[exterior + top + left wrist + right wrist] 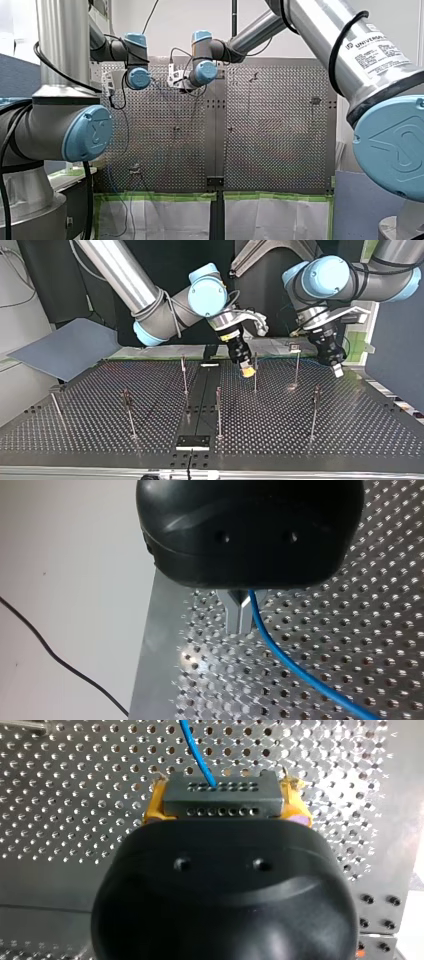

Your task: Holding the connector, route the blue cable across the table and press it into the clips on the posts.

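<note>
Connector sits clamped btwn the yellow pads of my right gripper, low over the perforated table, just beside a post near the top view's middle. Blue cable leaves the connector's face and runs on ahead. My left gripper has its metal fingers pressed together, w/ the blue cable running close alongside them, over the table's edge.

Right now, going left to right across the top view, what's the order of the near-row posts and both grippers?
Leaning edge post → left near post → centre post → my right gripper, holding the connector → right near post → my left gripper.
</note>
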Available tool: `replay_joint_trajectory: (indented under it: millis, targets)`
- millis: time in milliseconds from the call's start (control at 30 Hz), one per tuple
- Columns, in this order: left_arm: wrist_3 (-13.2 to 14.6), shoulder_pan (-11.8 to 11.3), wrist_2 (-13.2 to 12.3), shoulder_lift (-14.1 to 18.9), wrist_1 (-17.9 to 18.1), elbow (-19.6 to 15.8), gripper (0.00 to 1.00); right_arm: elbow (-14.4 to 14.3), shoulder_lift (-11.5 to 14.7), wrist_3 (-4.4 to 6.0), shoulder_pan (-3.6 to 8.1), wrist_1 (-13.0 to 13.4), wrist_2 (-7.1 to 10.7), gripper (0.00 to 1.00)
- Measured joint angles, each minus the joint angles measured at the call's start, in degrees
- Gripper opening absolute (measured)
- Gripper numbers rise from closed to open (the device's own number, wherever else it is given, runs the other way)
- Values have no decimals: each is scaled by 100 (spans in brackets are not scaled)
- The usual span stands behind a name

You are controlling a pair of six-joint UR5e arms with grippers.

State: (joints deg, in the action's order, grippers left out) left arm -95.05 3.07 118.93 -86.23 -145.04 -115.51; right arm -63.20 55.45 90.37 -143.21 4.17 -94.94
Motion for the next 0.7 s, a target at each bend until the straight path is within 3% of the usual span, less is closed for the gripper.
replay_joint_trajectory:
  millis: [333,700]
  targets:
    - [-60,-106,-461,-217,-81,201,1,508,-23,8,25,-307,9,0]
    - [-205,-187,-593,-290,-53,403,1,1095,-220,9,75,-386,25,0]
